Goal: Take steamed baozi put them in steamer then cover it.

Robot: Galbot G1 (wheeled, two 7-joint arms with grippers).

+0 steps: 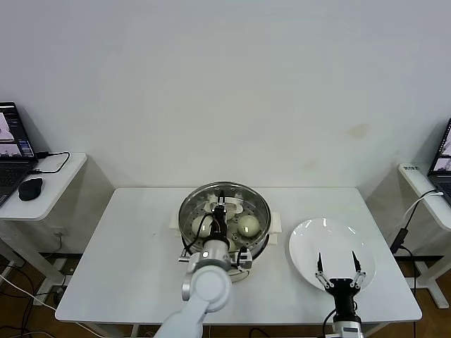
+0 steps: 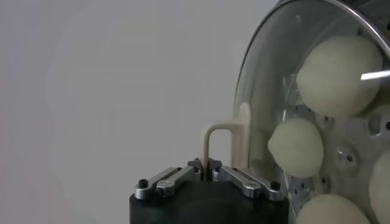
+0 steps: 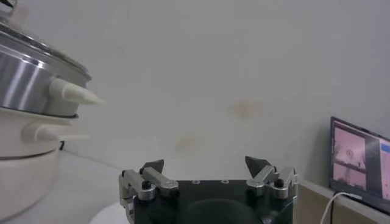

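Note:
The steamer [image 1: 189,205] stands mid-table on its cream base, its steel wall also in the right wrist view [image 3: 27,76]. Several steamed baozi [image 1: 247,224] lie inside on the perforated tray, and through the glass they look round and cream-white [image 2: 338,73]. The cover [image 2: 262,73] lies over the pot's mouth. My left gripper [image 1: 220,213] is above the pot's centre, shut on the cover's cream handle [image 2: 222,137], its jaws pinching the handle's thin bar. My right gripper [image 1: 338,271] hangs open and empty over the near part of the white plate [image 1: 310,243].
The plate, to the right of the steamer, has nothing on it. A side table at the far left carries a laptop [image 1: 13,144] and a mouse [image 1: 30,188]. Another laptop [image 3: 359,161] stands on a side table at the right, with cables hanging off.

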